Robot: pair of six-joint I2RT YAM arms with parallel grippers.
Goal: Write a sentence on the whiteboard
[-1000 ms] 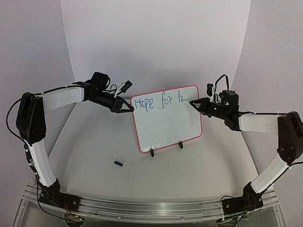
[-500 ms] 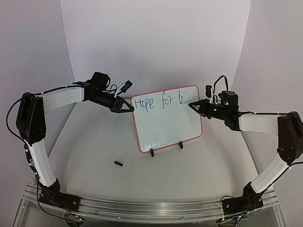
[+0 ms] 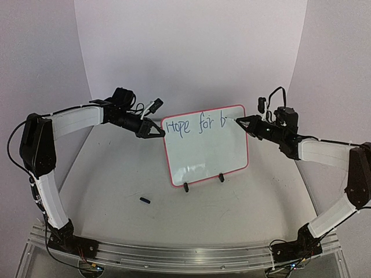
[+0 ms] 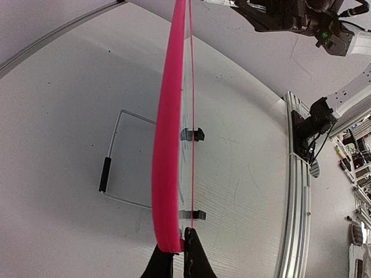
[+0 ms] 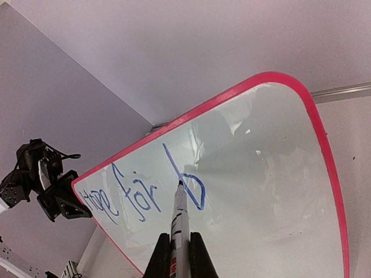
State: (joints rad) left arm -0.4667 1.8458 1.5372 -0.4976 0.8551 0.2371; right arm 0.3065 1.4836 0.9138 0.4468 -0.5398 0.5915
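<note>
The whiteboard (image 3: 204,152) stands upright on two black clip feet (image 3: 186,187) mid-table, its frame red-pink. Blue writing (image 3: 194,124) along its top reads "Hope for b". My left gripper (image 3: 161,132) is shut on the board's upper left edge; in the left wrist view the fingers (image 4: 178,255) pinch the pink frame (image 4: 168,145). My right gripper (image 3: 240,120) is shut on a white marker (image 5: 179,220), whose tip is just off the board (image 5: 261,191) near the "b" (image 5: 194,188).
A small black marker cap (image 3: 145,200) lies on the table front left of the board. A wire stand with a black sleeve (image 4: 104,174) lies behind the board. An aluminium rail (image 3: 185,255) runs along the near edge.
The right gripper has moved up and right with the marker. The stroke after "for" has gained its loop and now reads as a full "b". The left gripper has not moved.
</note>
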